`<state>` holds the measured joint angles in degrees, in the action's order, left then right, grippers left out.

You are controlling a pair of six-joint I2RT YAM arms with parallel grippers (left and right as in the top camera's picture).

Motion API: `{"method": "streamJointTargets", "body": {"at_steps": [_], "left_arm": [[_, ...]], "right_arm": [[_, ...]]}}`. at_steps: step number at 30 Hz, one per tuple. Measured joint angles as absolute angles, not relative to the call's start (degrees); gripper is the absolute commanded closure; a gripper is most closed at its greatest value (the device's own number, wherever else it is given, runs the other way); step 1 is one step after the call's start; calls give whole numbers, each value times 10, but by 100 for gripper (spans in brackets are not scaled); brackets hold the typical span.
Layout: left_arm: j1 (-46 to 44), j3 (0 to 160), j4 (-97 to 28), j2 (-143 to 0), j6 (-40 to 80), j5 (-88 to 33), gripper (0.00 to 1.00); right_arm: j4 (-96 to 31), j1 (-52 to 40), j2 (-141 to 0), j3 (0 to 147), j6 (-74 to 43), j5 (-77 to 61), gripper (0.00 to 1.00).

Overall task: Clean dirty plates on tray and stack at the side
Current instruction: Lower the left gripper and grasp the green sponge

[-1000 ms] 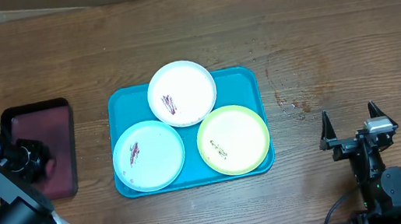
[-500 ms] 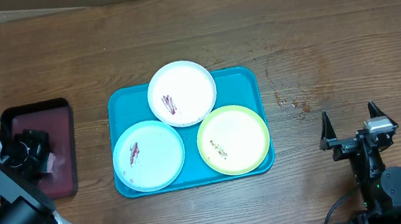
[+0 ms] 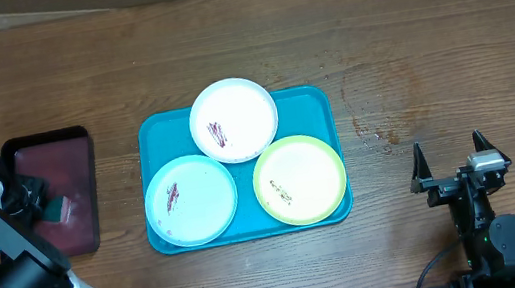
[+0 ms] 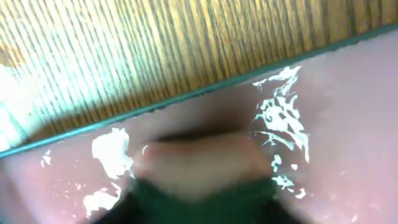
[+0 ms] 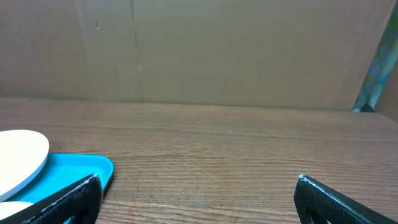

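Wooden tabletop [image 3: 403, 33] is occupied at its middle by the teal tray [image 3: 154, 138], on which the white plate [image 3: 234, 117], light blue plate [image 3: 191, 200] and yellow-green plate [image 3: 300, 179] are laid. At the left edge the state of the left pincer [image 3: 40, 200] cannot be told; by the right edge the right pincer [image 3: 450, 161] is held open.

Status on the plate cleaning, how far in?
Done: nothing yet; white plate, blue plate and green plate all sit smeared on the teal tray. In hand: left gripper is at a green pad in the maroon tray; grip unclear. Right gripper open, idle. Left: wiping all three, stacking.
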<state>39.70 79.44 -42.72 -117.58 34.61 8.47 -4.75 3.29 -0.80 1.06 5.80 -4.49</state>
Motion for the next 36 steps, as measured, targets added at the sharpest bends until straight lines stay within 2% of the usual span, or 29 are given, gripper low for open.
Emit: {"method": "streamJointTargets", "body": {"at_steps": [5, 6, 7, 8, 9, 13, 22, 24, 25, 26, 27, 30, 34, 35, 36], "left_arm": [[397, 794, -431, -1176, 346, 93, 95], [397, 794, -433, -1176, 346, 95, 82], [397, 794, -436, -1176, 344, 97, 47], [397, 794, -439, -1177, 344, 98, 6], [397, 794, -446, -1177, 345, 101, 1], [402, 797, -470, -1174, 346, 91, 0], [403, 797, -526, -1174, 346, -17, 0], [402, 797, -529, -1174, 346, -22, 18], [402, 797, -531, -1174, 345, -23, 32], [402, 797, -532, -1174, 344, -25, 52], [402, 797, -533, -1174, 346, -28, 68], [402, 797, -530, -1174, 346, -41, 96], [402, 796, -522, -1174, 346, -53, 96], [402, 796, -521, -1174, 346, -53, 82], [401, 796, -520, -1174, 344, -53, 50]], "right_arm": [[-48, 33, -8, 11, 58, -45, 0], [-48, 33, -8, 11, 58, -45, 0], [-48, 33, -8, 11, 58, -45, 0], [-48, 33, -8, 11, 58, -45, 0], [-48, 33, -8, 11, 58, -45, 0], [-48, 33, -8, 11, 58, -45, 0], [-48, 33, -8, 11, 58, -45, 0], [-48, 33, -8, 11, 58, -45, 0], [-48, 33, -8, 11, 58, -45, 0], [-48, 33, -8, 11, 58, -45, 0], [-48, 33, -8, 11, 58, -45, 0], [-48, 33, -8, 11, 58, -45, 0], [-48, 33, -8, 11, 58, -45, 0], [-48, 33, -8, 11, 58, -45, 0], [-48, 33, -8, 11, 58, -45, 0]]}}
